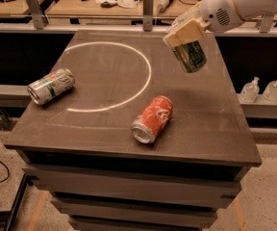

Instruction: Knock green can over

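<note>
The dark green can (191,57) is at the back right of the dark table (210,129), tilted with its bottom leaning toward the right front. My gripper (185,36) comes in from the upper right on the white arm (244,4). Its tan fingers (182,32) are closed over the can's top, which they hide. The can's bottom is clear of the table.
A pale silver-white can (51,85) lies on its side at the left edge. An orange-red can (153,118) lies on its side near the front middle. A white circle (148,76) is marked on the tabletop. Two clear bottles (251,89) stand on the ledge at the right.
</note>
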Tool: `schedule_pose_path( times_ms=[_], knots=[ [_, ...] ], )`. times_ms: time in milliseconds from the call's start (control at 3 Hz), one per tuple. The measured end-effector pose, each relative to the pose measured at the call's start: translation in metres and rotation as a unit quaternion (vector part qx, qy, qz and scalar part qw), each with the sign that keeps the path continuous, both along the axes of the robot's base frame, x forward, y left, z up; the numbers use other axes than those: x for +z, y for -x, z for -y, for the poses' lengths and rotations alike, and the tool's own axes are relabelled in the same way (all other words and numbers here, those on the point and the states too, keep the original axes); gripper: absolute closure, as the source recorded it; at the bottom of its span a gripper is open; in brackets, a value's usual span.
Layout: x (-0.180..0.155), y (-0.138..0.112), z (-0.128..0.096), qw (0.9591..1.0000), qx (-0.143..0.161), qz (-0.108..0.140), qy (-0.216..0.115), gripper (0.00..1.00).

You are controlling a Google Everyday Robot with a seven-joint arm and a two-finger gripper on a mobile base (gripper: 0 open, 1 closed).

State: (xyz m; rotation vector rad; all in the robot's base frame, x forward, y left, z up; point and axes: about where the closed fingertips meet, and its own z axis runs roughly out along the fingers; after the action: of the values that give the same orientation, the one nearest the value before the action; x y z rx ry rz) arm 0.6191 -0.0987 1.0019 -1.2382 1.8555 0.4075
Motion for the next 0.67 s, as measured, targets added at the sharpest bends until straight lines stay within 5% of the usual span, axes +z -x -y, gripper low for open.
schedule_pose_path(
  times_ms=[667],
  knots=[
    [-0.047, 0.002, 0.012, 0.9927, 0.005, -0.088, 0.083, 1.00]
  ],
)
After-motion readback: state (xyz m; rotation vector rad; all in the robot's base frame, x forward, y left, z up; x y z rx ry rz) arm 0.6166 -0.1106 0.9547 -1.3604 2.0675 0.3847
